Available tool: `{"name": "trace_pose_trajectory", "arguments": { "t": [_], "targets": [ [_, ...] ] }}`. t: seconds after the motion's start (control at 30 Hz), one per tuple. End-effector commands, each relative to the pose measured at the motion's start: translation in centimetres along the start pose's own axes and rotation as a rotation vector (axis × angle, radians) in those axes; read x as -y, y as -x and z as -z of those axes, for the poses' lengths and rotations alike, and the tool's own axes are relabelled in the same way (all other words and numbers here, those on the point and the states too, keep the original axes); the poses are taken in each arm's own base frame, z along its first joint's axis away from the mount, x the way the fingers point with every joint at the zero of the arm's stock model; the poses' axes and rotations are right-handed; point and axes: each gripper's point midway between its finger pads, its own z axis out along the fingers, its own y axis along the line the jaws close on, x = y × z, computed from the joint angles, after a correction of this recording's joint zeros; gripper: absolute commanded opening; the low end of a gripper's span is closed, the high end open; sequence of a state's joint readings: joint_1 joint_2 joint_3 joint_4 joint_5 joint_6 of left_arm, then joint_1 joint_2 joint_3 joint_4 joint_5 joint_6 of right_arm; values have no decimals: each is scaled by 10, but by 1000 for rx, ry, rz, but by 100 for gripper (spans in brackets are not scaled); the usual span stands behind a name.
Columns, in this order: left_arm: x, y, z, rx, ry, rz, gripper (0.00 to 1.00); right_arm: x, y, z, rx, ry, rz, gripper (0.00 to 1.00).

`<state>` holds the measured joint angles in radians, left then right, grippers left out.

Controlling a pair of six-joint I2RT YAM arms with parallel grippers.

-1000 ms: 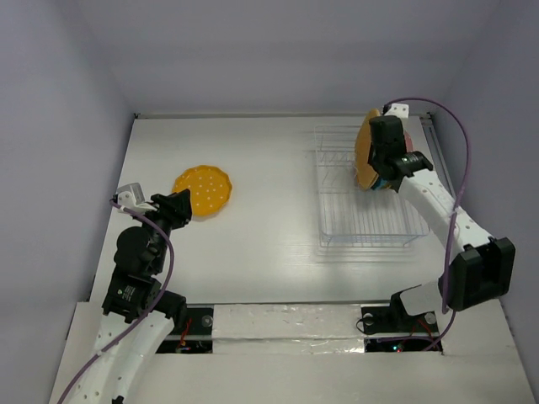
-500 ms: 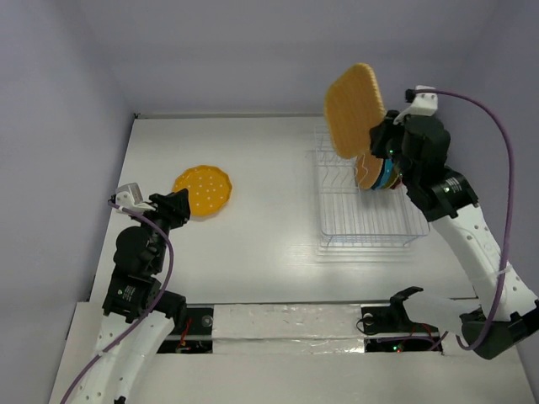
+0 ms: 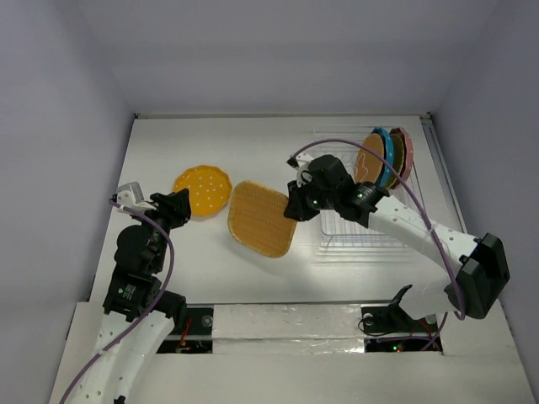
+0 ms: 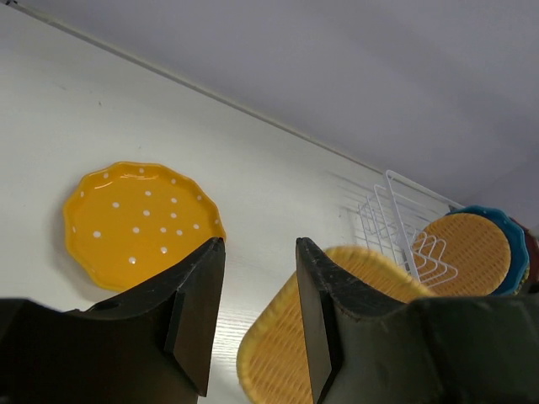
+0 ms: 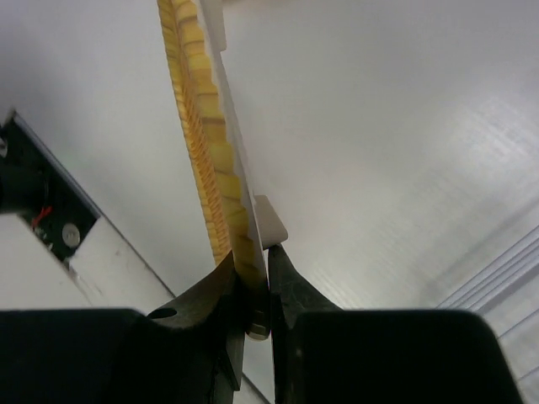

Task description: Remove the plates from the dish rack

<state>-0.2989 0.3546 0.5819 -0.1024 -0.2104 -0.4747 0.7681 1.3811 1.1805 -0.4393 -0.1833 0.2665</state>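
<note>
The wrist and top views show right hand (image 5: 253, 269) clamped on woven plate (image 5: 202, 126); left hand (image 4: 259, 252) parted, empty.

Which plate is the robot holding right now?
The rounded-square woven orange plate, pinched by the right end effector; the dotted yellow plate lies flat, other plates stand in the rack.
</note>
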Motion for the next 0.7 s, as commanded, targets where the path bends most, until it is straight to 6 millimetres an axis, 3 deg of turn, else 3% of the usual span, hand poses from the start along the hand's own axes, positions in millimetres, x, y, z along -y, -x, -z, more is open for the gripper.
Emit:
{"name": "trace_pose_trajectory", "arguments": {
  "t": [0.0, 0.17, 0.3, 0.37, 0.47, 0.5, 0.67],
  "targets": [
    [1, 7, -4, 32, -4, 5, 36, -43, 13, 0, 55, 232, 20, 0],
    [1, 7, -4, 33, -4, 5, 36, -9, -30, -44, -86, 104, -46, 0],
    [1, 6, -4, 32, -3, 5, 36, 27, -46, -65, -136, -75, -74, 7],
    [1, 6, -4, 31, -3, 3, 36, 45, -48, -69, -131, -169, -78, 10],
    [0, 6, -4, 31, -3, 5, 36, 69, -55, -72, -138, -297, -83, 24],
    [0, 6, -4, 29, -2, 4, 36, 73, -59, -72, -145, -319, -83, 30],
    [0, 6, -4, 31, -3, 5, 37, 93, -77, -73, -187, -409, -77, 41]
  ]
}}
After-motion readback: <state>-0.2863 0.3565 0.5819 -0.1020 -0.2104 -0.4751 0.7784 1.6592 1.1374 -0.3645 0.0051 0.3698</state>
